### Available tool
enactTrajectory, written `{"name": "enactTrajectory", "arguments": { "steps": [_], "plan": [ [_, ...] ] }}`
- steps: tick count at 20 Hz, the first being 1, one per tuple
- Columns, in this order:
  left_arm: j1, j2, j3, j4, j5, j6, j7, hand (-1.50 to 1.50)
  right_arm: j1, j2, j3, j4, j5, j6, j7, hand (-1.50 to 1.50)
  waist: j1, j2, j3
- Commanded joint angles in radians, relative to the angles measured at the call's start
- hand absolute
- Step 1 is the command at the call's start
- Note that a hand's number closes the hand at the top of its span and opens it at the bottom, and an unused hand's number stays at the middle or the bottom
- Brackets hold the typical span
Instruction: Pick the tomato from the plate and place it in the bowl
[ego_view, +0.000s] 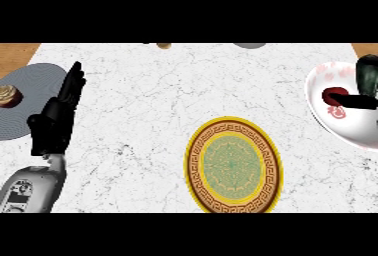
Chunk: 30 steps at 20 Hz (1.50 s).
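At the frame's right edge the right hand (359, 95) is beside the red tomato (336, 95) inside the white bowl (347, 132), a straight finger reaching over it; the ornate plate (233, 165) sits empty at centre, the left hand (59, 117) resting open at left.

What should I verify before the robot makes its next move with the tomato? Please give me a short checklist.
1. Tomato off the plate: ok. The patterned plate bears nothing.
2. Tomato in the bowl: ok. The tomato shows inside the white bowl.
3. Tomato released: cannot tell. The right hand is over the bowl, right beside the tomato, and the view's edge cuts it off.
4. Left hand out of the way: ok. The left hand rests open at the view's left, far from the bowl.
5. Bowl wholly on the counter: cannot tell. The view's right edge cuts off the bowl.
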Motion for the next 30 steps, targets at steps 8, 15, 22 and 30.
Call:
{"name": "enactTrajectory", "arguments": {
  "steps": [8,15,22,30],
  "plan": [
    [0.049,-0.017,0.011,0.013,-0.018,0.007,-0.046,0.0,-0.021,-0.106,-0.181,0.131,-0.183,0.143,-0.244,-1.5,-0.017,-0.008,-0.002],
    [0.018,0.015,0.052,-0.021,0.001,-0.028,0.032,0.0,0.112,-0.171,-0.242,0.161,-0.279,0.37,-0.34,-1.5,-0.045,-0.018,-0.003],
    [0.031,-0.048,0.027,0.022,-0.042,-0.003,-0.012,0.0,0.235,-0.216,-0.244,0.106,-0.347,0.582,-0.416,-1.5,-0.056,-0.022,-0.005],
    [0.021,-0.019,0.056,-0.085,-0.06,-0.036,0.106,0.0,0.428,-0.17,-0.208,-0.017,-0.401,0.676,-0.511,-1.5,-0.06,-0.025,-0.006]
  ]
}}
